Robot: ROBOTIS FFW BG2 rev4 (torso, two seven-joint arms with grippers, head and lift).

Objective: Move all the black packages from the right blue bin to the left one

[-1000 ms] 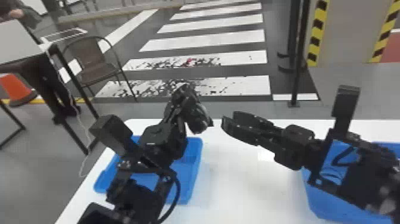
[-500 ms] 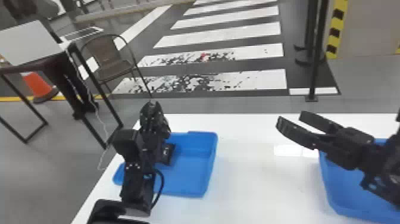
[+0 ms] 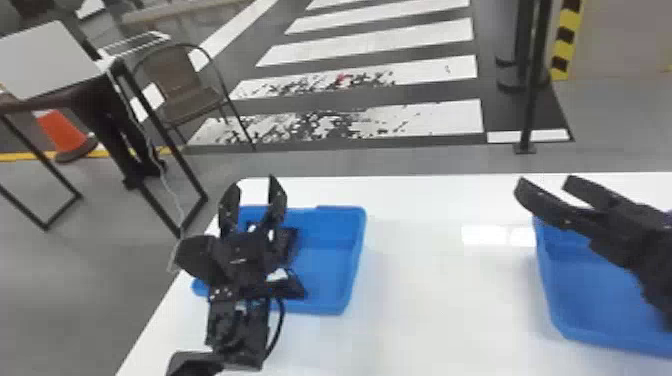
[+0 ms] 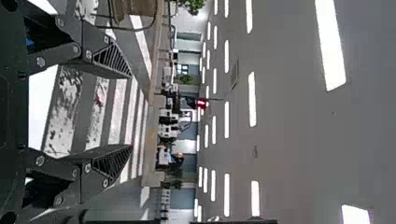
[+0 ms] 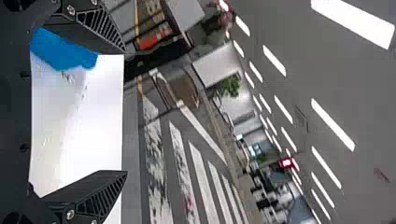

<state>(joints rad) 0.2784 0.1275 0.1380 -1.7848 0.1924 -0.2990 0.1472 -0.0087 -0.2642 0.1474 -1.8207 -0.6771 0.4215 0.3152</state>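
With what looks like a black package [image 3: 286, 244] lying in the left blue bin [image 3: 327, 265], the left gripper [image 3: 254, 183] and right gripper [image 3: 545, 180] are hovering spread and empty, probably between transfers or finishing, the next move calling for checking the partly hidden right blue bin [image 3: 580, 295].

Brought the left gripper [image 3: 251, 182] leftward, from above the right part of the left bin [image 3: 356, 250] to its far left corner, with fingers seen wide apart instead of close together. Drew the right gripper [image 3: 542, 181] rightward, up to the right bin [image 3: 546, 290]. Turned also the head view slightly left.
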